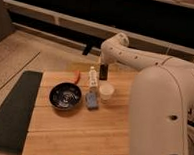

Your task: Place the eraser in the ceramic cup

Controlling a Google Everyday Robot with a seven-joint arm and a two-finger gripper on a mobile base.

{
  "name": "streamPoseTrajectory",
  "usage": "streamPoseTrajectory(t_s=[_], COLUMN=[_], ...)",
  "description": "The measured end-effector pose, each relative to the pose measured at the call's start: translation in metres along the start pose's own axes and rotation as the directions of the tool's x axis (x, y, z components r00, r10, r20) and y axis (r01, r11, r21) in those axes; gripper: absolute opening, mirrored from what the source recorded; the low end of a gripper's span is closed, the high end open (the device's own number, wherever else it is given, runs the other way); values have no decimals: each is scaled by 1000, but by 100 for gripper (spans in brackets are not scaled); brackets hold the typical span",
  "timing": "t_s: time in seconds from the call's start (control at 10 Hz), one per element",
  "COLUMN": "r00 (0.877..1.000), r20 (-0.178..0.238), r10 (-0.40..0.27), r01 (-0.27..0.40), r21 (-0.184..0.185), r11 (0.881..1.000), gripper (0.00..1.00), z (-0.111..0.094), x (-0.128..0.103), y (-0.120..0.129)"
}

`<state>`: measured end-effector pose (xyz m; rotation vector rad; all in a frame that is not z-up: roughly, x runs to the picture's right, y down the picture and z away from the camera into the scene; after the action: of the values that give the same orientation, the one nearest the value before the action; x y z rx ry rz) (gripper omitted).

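The cream-white ceramic cup (106,91) stands on the wooden table (76,135), right of the blue-grey pad. My gripper (104,66) hangs at the end of the white arm, just behind and above the cup. It is shut on nothing that shows, its black fingers pointing down, their lower end a little above the cup's far rim. The gripper does not touch the cup.
A dark glossy bowl (65,96) sits left of the cup, with the blue-grey pad (92,100) between them. A slim white bottle (92,77) and an orange-red stick (77,76) stand behind. A dark mat (13,108) lies at the left edge. My arm's bulky body (163,116) fills the right.
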<state>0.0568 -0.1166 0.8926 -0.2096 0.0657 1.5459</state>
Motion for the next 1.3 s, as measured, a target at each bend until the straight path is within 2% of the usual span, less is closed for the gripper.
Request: streamPoseTrajectory(t_s=[0.2,0.3,0.5,0.7,1.3], r00=[997,988,977,973,981], r20=[69,121,167,177,140], r10=[-45,-94,-136,-148,-137], r01=[45,95,137,148,135], r21=[-4,-4,4,13,19], r11=[999,995,990,989,991], gripper=[0,0,0,0,0], z=[-19,-35,-51,-53,-42], x=[-22,-34,-40,-33,6], y=[10,20,26,24,16])
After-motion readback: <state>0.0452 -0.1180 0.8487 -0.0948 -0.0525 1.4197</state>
